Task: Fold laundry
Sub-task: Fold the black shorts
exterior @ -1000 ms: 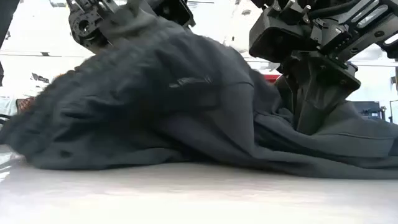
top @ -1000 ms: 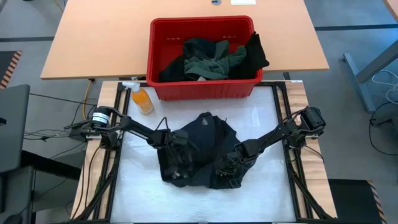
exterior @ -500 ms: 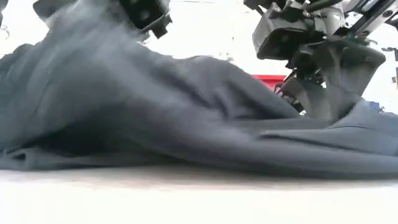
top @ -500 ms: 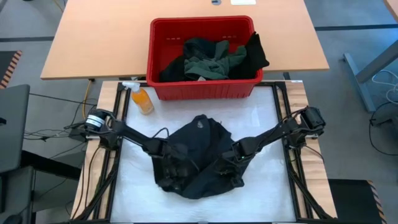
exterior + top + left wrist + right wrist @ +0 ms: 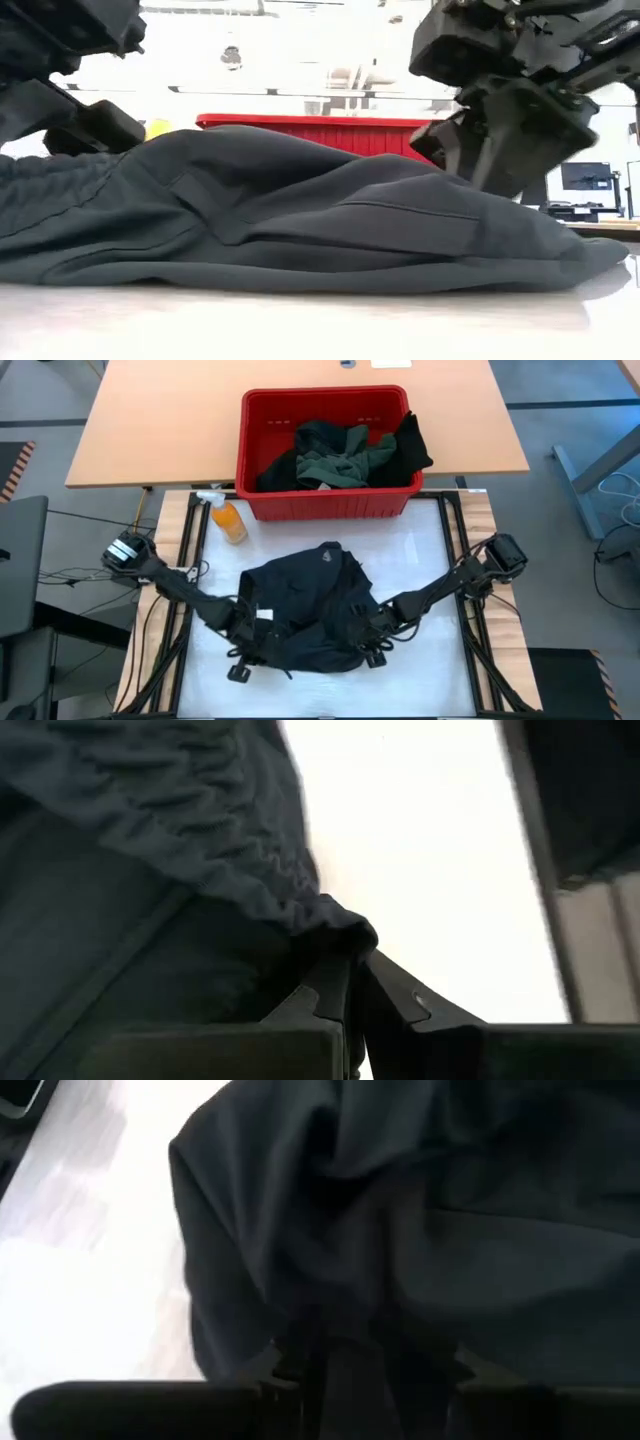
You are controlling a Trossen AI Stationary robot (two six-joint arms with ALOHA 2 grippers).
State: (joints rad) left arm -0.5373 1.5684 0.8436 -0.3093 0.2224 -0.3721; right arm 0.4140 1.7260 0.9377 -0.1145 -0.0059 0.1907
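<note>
- Cloth is pinched in the left gripper (image 5: 352, 982): its jaws are closed tight on the gathered, elastic-looking edge of the black garment (image 5: 305, 610), low at the garment's front-left corner, presumably so that the edge can be drawn out flat.
- The right gripper (image 5: 378, 638) is set at the garment's front-right edge with its jaws part-way apart; in the right wrist view dark cloth (image 5: 420, 1230) lies over and between them, and whether it is gripped cannot be told.
- The garment is spread in a low heap on the white bench (image 5: 430, 550), between the two arms, and is judged to be in the flattening step before any fold.
- Against the earlier frames, the garment lies lower and wider; it was bunched up high in the low view and is now slumped on the bench.
- The left arm has been drawn outward and toward the front, and the right jaws have been eased apart from a near-closed state.
- The remaining laundry (image 5: 345, 452), green and black, lies behind in the red basket (image 5: 262, 405); an orange bottle (image 5: 229, 520) stands beside it.
</note>
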